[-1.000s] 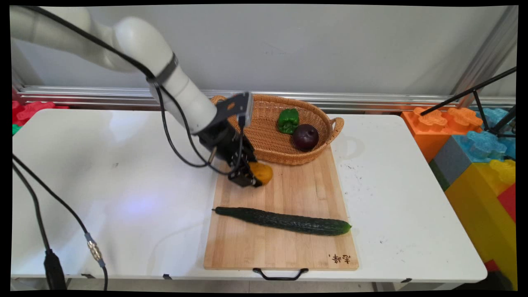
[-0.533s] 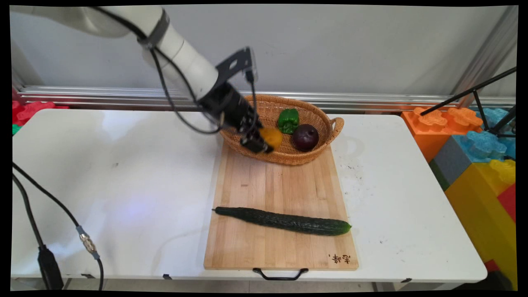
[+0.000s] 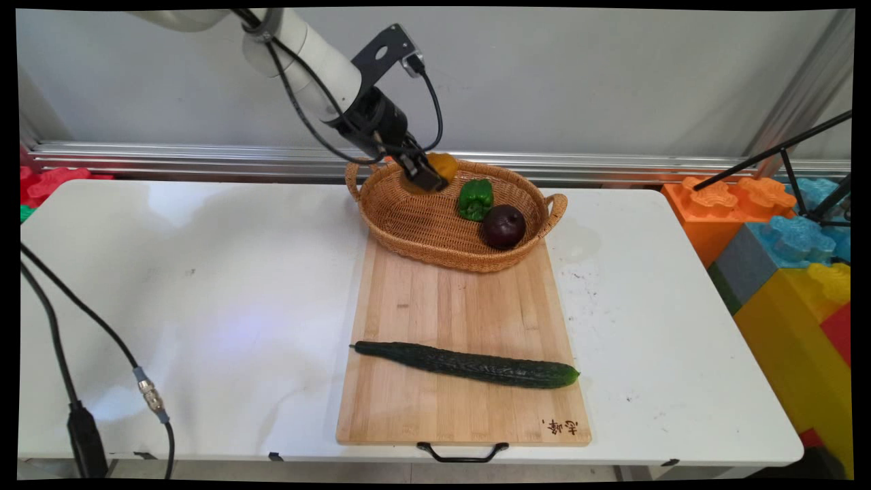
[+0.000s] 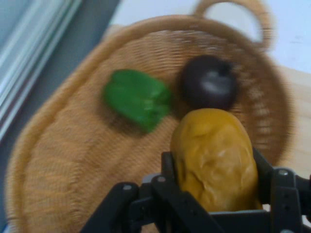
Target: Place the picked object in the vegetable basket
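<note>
1. Nearest, a dark green cucumber (image 3: 469,365) lies across the wooden cutting board (image 3: 463,299) on the white surface (image 3: 204,286).
2. At the board's far end sits a wicker basket (image 3: 415,224) holding a green bell pepper (image 3: 475,199) and, close beside it, a dark purple round fruit (image 3: 504,226).
3. Farthest, the hand (image 3: 427,173) is clenched on a yellow-orange fruit (image 3: 444,164), perhaps a mango, held in the air above the basket's far rim.

A big white table (image 3: 204,272) is set in front of a plain grey wall (image 3: 578,75), a shiny metal rail (image 3: 170,160) is seen along the wall's bottom, and big coloured toy blocks (image 3: 782,238) are stacked at the table's right end.
</note>
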Motion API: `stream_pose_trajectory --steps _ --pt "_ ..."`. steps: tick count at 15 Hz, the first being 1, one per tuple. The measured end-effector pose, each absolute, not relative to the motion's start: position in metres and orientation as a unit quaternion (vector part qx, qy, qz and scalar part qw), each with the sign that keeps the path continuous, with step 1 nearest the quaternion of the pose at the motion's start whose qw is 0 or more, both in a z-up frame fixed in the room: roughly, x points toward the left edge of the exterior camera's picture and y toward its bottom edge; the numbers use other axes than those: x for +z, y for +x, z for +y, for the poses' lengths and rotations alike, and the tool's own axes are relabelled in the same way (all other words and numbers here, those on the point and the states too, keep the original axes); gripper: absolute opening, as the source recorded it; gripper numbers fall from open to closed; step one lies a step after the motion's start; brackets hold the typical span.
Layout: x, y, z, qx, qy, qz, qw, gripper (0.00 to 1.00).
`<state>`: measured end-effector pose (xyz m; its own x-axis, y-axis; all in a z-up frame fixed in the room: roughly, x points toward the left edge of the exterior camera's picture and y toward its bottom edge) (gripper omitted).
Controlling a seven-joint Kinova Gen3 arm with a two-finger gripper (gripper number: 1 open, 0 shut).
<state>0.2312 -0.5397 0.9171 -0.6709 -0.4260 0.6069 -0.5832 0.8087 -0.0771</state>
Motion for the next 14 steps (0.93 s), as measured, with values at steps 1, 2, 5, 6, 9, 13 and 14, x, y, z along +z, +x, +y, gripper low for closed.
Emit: stream_pose_trajectory --steps 1,2,5,6,9,13,14 --pt "0.911 0.235 -0.551 0.141 0.293 -0.900 0.290 0.00" --pt "0.902 0.238 -0.561 0.147 0.306 -0.896 0.286 0.00" --pt "0.878 0.243 -0.586 0.155 0.329 -0.889 0.277 0.00" --pt "0.866 0.245 -0.595 0.157 0.337 -0.887 0.273 0.00" --pt "0.835 0.250 -0.617 0.158 0.352 -0.885 0.262 0.00" --pt "0.800 0.251 -0.637 0.151 0.359 -0.884 0.257 0.00" --pt "0.795 0.251 -0.639 0.149 0.359 -0.885 0.256 0.00"
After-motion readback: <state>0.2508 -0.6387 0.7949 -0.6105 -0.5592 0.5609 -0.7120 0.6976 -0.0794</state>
